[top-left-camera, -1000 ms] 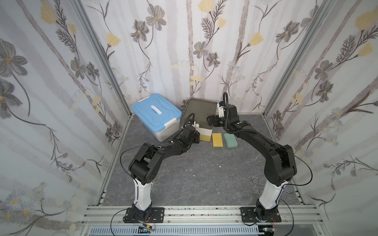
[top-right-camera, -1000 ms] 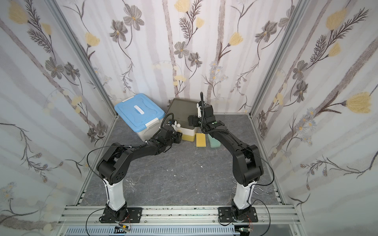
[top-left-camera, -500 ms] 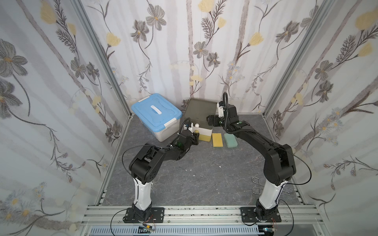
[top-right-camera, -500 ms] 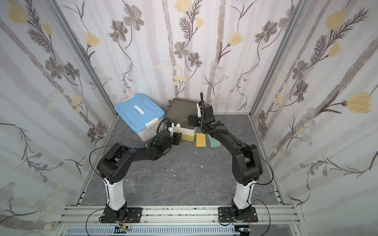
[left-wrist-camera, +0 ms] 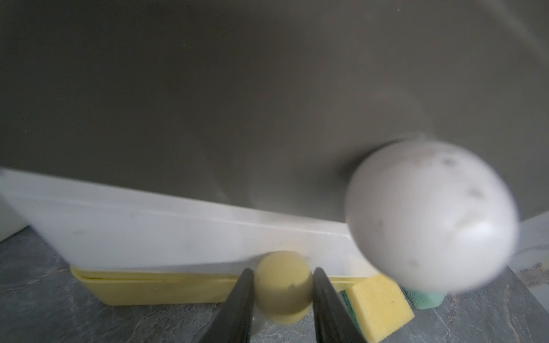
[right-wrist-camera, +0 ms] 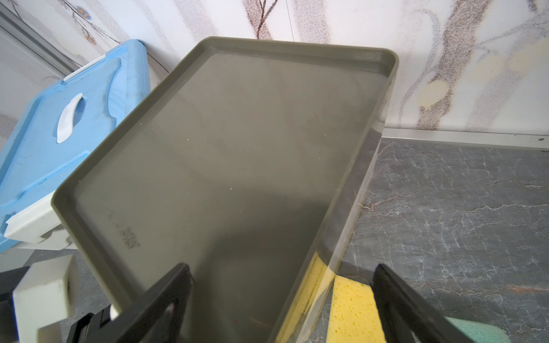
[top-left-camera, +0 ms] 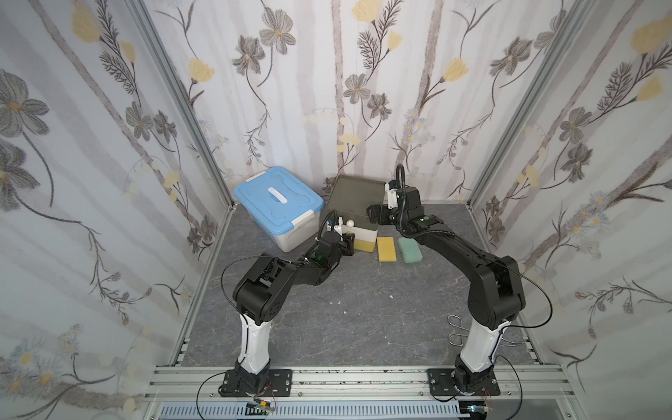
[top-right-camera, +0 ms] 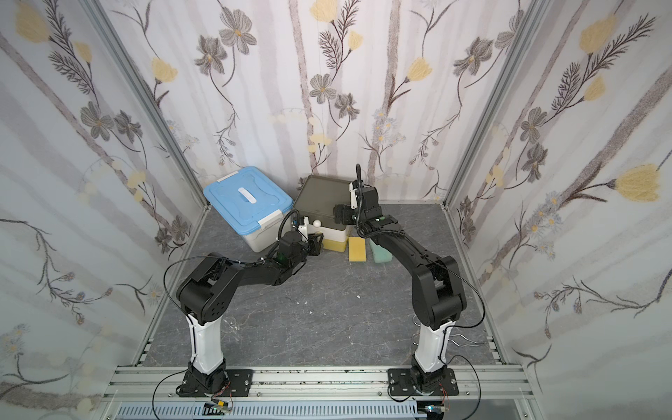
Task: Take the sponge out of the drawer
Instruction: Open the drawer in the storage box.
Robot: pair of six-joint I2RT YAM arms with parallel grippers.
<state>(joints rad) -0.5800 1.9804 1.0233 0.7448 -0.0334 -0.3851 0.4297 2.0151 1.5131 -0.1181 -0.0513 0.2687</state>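
Item: drawer unit (top-left-camera: 358, 198) at the back of the table (top-left-camera: 363, 302), with a grey top (right-wrist-camera: 237, 148), a white drawer (left-wrist-camera: 178, 225) bearing a white knob (left-wrist-camera: 430, 219), and under it a yellow drawer (left-wrist-camera: 148, 289) bearing a yellow knob (left-wrist-camera: 282, 291). Step in hand, as we judge it: opening the yellow drawer, whose front we see flush under the white one. Sponge: not in view. We take it to lie inside that shut drawer and cannot confirm it. Also entered: a yellow sponge (top-left-camera: 386, 249) and a green sponge (top-left-camera: 410, 250) lying side by side on the table just beside the unit, outside any drawer, and a blue-lidded box (top-left-camera: 278, 198) on the unit's other side. Left pincer (left-wrist-camera: 282, 270): narrow, its two black fingers (left-wrist-camera: 246, 285) set against either flank of the yellow knob, which we read as a grip on it. Right pincer (right-wrist-camera: 281, 267): wide, holding nothing, hanging over the right side edge of the grey top. We cannot tell whether it touches. Next move, in our judgement: a straight pull on the knob toward the robot, level with the table, so the drawer slides and does not tilt. The right pincer is placed to steady the unit, which looks light enough to be dragged along. Then it should reach in once the sponge shows.
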